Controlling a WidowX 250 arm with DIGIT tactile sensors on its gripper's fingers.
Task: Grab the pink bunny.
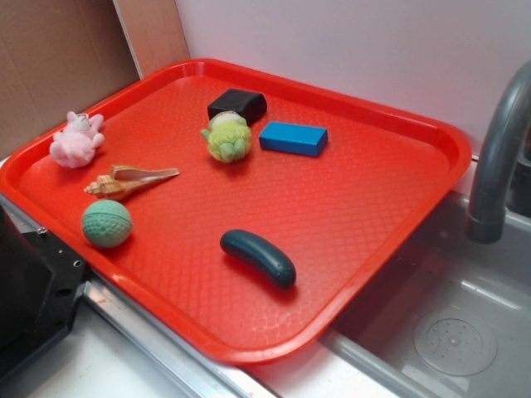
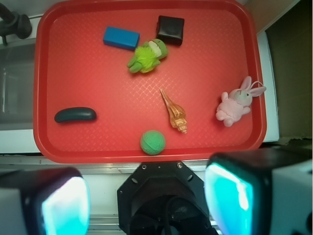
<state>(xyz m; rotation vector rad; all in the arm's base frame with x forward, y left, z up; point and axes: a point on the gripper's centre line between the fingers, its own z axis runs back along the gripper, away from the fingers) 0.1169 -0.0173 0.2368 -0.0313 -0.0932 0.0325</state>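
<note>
We see a red tray point(image 1: 415, 207) holding a green ball point(image 1: 106, 224), seashell point(image 1: 129, 182), dark cucumber point(image 1: 258, 258), blue block point(image 1: 293, 138), black block point(image 1: 237, 105) and green plush toy point(image 1: 226, 138).

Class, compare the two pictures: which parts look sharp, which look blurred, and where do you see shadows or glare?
Exterior view: soft, even light; the pink bunny looks slightly fuzzy, and the dark pickle casts a faint shadow on the red tray. Wrist view: tray contents sharp, bunny clear, but the open gripper fingers are blurred, glowing teal.
</note>
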